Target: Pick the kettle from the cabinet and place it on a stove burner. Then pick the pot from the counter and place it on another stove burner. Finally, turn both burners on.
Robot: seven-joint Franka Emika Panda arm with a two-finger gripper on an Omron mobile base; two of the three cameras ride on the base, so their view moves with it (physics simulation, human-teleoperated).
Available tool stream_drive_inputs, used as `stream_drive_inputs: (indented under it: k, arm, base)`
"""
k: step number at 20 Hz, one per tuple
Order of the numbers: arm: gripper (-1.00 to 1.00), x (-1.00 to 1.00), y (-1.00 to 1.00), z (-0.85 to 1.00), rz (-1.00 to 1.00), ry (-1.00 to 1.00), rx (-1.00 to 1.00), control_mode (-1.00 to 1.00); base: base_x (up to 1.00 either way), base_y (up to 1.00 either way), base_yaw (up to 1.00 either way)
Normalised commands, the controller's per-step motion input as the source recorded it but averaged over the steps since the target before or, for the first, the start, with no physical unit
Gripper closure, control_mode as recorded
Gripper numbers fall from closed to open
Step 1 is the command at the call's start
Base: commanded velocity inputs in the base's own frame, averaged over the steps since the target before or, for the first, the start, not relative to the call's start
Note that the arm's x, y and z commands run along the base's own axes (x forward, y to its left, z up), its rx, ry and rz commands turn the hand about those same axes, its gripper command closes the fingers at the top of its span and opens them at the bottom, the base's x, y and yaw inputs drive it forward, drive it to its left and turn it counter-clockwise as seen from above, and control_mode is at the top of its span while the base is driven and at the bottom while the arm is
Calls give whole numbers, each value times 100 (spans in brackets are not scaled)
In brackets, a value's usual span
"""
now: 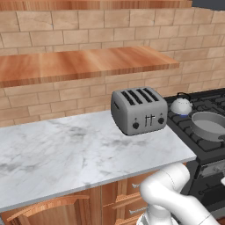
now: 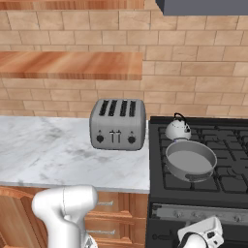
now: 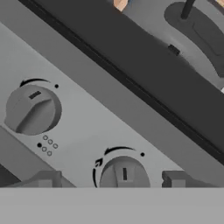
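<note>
One kettle (image 2: 177,129), one pot (image 2: 191,160) and one toaster (image 2: 117,124) counted; kettle on a back stove burner (image 2: 189,127) with blue flame visible beneath it in the left base view, pot just in front on the next burner, its bowl bare inside, toaster on the counter (image 2: 48,150) beside the stove, below the shelf (image 2: 68,65). Up close in the hand view: two round grey knobs (image 3: 33,109) on the stove's front panel, gripper (image 3: 111,179) with fingers (image 3: 177,179) spread wide on either side of the nearer knob, gripping nothing.

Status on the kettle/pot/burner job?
Done: kettle and pot both sit on the stove, a blue flame under the kettle. In hand: the open hand straddles a knob. Left: whether the pot's burner is lit can't be told.
</note>
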Motion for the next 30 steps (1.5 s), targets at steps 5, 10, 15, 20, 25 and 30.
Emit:
stream_drive_inputs:
  k: [5, 10, 15, 20, 25, 30]
  arm:
    - [-100, -32, 0, 0, 0, -8, 0, -100]
    - [-100, -51, 0, 8, 0, -11, 0, -100]
    - [-100, -58, 9, 18, 0, -8, 0, -100]
    - [-100, -50, 29, 19, 2, -4, 0, -100]
    - [-100, -24, 34, 20, 2, 0, 4, -100]
    - [-100, 0, 19, 31, 1, 0, 5, -100]
  base:
    - [0, 0, 0]
    - [0, 0, 0]
    - [0, 0, 0]
    - [0, 0, 0]
    - [0, 0, 0]
    - [0, 0, 0]
